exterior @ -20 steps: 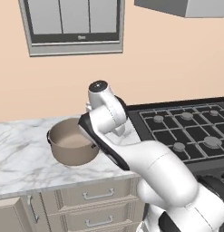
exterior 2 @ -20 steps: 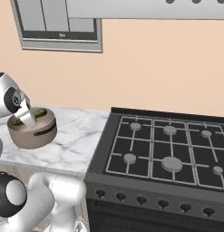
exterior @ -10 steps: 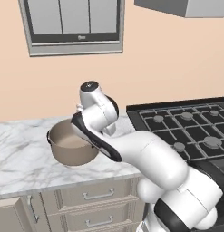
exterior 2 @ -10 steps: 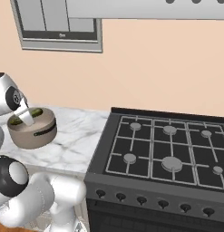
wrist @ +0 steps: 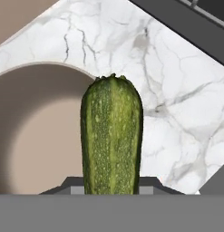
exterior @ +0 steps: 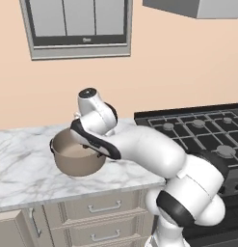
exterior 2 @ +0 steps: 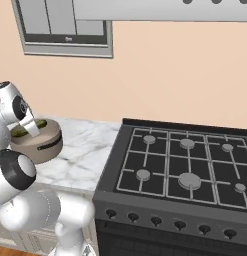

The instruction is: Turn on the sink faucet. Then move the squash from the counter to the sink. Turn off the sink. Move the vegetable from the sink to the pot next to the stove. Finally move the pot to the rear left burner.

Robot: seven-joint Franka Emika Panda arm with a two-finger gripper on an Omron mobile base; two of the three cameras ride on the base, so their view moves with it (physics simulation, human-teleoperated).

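Green squash (wrist: 112, 136) is pinched in the gripper (wrist: 112, 188), jaws closed around its middle, the veg lying crosswise and sticking out on both sides of the fingers. In the hand view its tip sits across the pot (wrist: 36, 131) rim: tan interior to one side of it, marble counter (wrist: 177, 113) to the other, so it's not centred over the opening yet.

Right base view shows the green piece (exterior 2: 32, 126) at the pot's (exterior 2: 37, 142) mouth under the wrist; can't tell if it's touching the rim or just above.

Risks, as I judge them:
- Release now — squash could catch the rim and tip outward onto the marble, or roll toward the stove (exterior 2: 185, 165), which lies beyond the counter past the squash tip.
- Held near its middle; the free ends on either side give leverage, so any knock on the pot wall may twist it in the jaws.
- Pushing down w/ the veg against the rim could shove or tilt the pot (exterior: 76, 157), which sits near the counter's front edge.

Safer: shift toward the pot-interior side, then let go.
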